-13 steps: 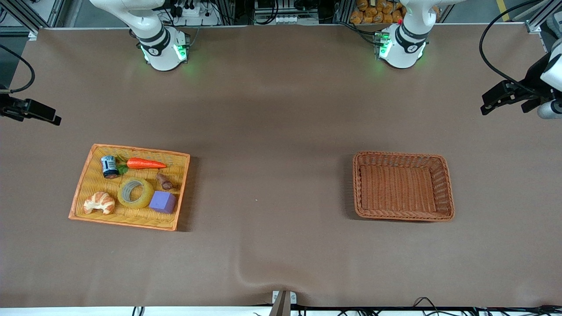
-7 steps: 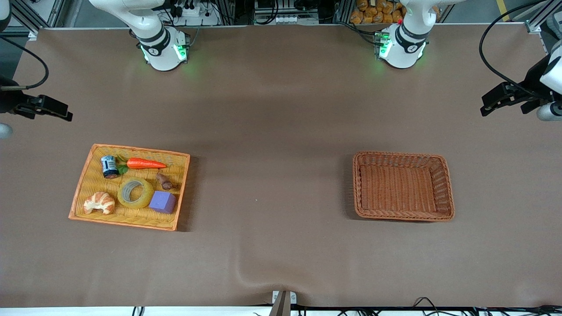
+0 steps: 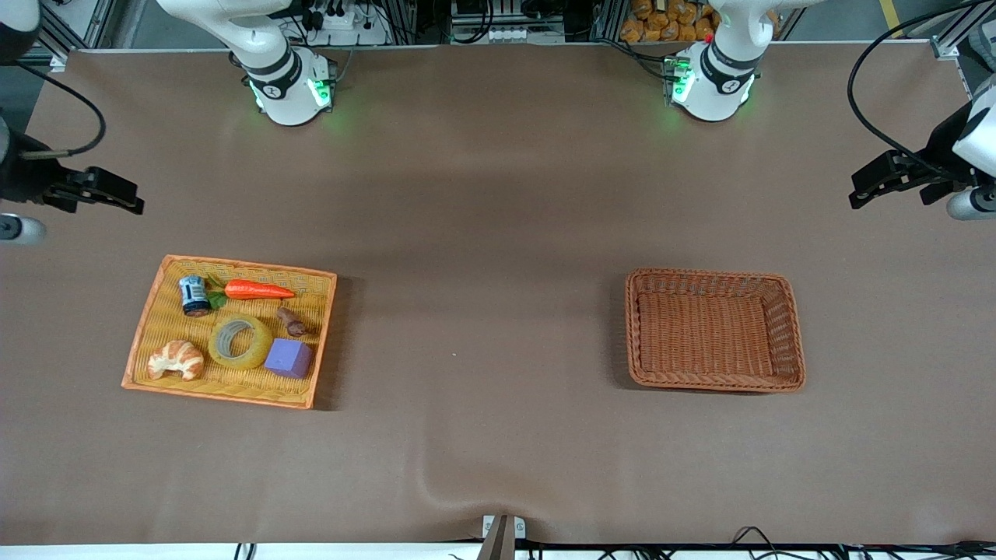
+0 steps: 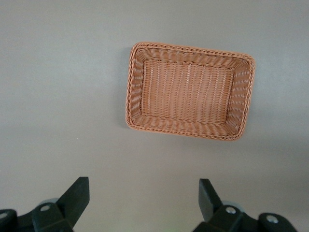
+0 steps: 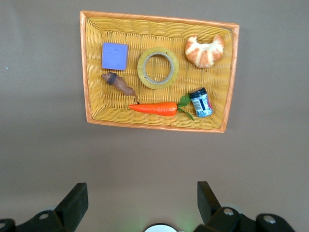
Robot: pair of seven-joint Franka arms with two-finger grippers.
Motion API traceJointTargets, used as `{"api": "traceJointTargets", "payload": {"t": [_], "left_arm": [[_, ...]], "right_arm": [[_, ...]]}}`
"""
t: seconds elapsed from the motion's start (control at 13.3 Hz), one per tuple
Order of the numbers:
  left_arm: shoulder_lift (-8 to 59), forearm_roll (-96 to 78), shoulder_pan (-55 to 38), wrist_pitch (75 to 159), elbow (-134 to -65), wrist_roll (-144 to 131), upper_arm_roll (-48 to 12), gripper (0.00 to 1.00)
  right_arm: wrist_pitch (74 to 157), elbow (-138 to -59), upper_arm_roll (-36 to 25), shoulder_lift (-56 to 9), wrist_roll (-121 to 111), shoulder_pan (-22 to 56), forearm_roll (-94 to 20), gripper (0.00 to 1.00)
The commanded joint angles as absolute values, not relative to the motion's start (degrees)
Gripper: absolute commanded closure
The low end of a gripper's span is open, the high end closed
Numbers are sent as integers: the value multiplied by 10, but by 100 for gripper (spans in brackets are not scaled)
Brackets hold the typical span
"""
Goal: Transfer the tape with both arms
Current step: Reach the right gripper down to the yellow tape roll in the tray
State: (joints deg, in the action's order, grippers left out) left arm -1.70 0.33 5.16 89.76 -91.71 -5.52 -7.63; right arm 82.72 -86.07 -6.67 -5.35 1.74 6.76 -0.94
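Brown table [image 3: 498, 233], two baskets on it. Right gripper [image 3: 117, 194] up over bare table at the right arm's end, farther from the front camera than the yellow tray [image 3: 148, 319], jaws spread wide, holding nothing. Tape [image 3: 240, 341] flat in that tray, between croissant [image 3: 176, 359] and purple cube [image 3: 289, 358], touching the cube or just beside it; cannot tell which. Carrot [image 3: 258, 290], small jar [image 3: 193, 295] and a brown lump [image 3: 292, 320] also in the tray, farther from the front camera than the tape. Brown basket [image 3: 786, 295] well apart from the tray, toward the left arm's end. Left gripper [image 3: 875, 183] over bare table past that basket, jaws likewise spread, empty.
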Motion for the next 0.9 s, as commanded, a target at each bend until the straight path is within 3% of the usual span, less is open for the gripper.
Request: {"api": "traceJointTargets", "payload": {"t": [0.0, 0.45, 0.83], "left_arm": [[-16, 9, 57, 896, -918, -37, -79, 0], [-15, 8, 57, 898, -916, -38, -79, 0], [-9, 9, 57, 904, -917, -37, -78, 0]], "right_arm": [[853, -849, -69, -124, 18, 63, -2, 0], [1055, -849, -70, -303, 12, 24, -10, 0], [1114, -854, -69, -373, 13, 11, -11, 0]]}}
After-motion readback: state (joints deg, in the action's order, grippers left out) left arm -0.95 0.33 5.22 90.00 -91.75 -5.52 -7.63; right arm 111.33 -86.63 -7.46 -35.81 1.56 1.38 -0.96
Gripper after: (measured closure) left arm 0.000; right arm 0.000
